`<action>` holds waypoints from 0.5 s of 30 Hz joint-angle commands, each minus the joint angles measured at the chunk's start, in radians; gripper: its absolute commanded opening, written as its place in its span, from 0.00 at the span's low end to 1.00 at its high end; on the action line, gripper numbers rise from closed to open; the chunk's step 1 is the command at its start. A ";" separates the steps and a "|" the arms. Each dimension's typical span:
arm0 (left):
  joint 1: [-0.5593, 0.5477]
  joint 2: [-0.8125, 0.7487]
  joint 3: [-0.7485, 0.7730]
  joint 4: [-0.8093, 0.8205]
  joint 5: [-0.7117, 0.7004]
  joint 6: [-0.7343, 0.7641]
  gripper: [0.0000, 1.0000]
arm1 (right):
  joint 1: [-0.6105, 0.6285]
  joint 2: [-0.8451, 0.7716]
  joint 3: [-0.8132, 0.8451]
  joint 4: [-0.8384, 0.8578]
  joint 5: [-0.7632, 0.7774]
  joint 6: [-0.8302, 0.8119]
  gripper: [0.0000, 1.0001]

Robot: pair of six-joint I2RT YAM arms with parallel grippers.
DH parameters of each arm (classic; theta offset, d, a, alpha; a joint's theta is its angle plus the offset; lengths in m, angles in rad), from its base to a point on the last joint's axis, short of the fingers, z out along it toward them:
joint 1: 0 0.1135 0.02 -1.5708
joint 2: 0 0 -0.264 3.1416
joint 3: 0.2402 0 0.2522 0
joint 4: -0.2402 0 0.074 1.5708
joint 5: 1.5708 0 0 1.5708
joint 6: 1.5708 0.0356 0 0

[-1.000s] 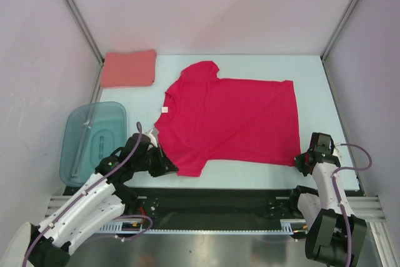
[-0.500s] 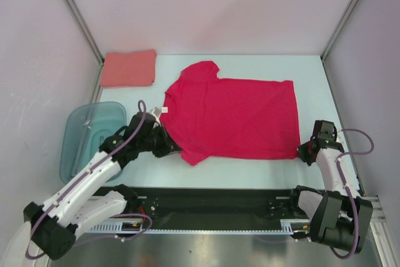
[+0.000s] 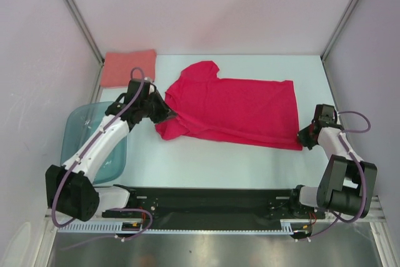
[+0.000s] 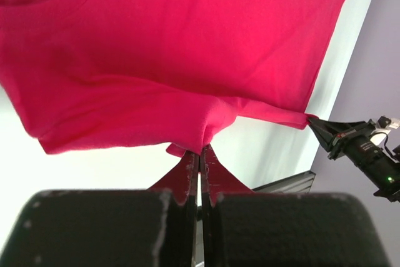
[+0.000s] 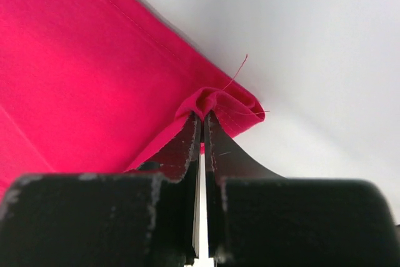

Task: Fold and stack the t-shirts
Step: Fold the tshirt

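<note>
The crimson-red t-shirt (image 3: 231, 107) lies across the middle of the table, its near edge folded up over the rest. My left gripper (image 3: 169, 115) is shut on the shirt's near left sleeve edge (image 4: 201, 145), carried up beside the collar. My right gripper (image 3: 304, 137) is shut on the shirt's near right hem corner (image 5: 215, 107). The salmon-pink t-shirt (image 3: 128, 67) lies folded at the far left corner. In the left wrist view the red cloth (image 4: 169, 48) fills the frame, and the right gripper (image 4: 325, 130) shows at the near right hem corner.
A translucent teal tub (image 3: 78, 130) stands at the left edge, partly under my left arm. Grey walls close in the left, right and back. A black rail (image 3: 206, 201) runs along the near table edge.
Both grippers have moved away from the near edge, pulling the shirt's near edge up and over. The left gripper went from the near left to beside the collar.
</note>
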 commanded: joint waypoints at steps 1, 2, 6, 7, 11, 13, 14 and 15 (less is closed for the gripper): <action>0.021 0.044 0.083 0.039 0.026 0.039 0.00 | 0.002 0.030 0.066 0.045 -0.010 -0.040 0.00; 0.024 0.052 0.091 0.042 0.025 0.040 0.00 | 0.002 0.036 0.081 0.053 -0.017 -0.046 0.00; 0.036 0.100 0.120 0.045 0.025 0.050 0.00 | 0.002 0.083 0.116 0.068 -0.037 -0.070 0.00; 0.039 0.108 0.124 0.047 0.025 0.050 0.00 | 0.002 0.091 0.124 0.071 -0.044 -0.079 0.00; 0.048 0.138 0.144 0.049 0.019 0.057 0.00 | 0.003 0.130 0.149 0.099 -0.092 -0.092 0.00; 0.059 0.151 0.154 0.048 0.016 0.057 0.00 | 0.005 0.150 0.161 0.105 -0.102 -0.092 0.00; 0.062 0.158 0.161 0.049 0.019 0.057 0.00 | 0.003 0.157 0.164 0.111 -0.106 -0.090 0.00; 0.064 0.173 0.167 0.050 0.019 0.060 0.00 | 0.003 0.166 0.170 0.114 -0.110 -0.090 0.00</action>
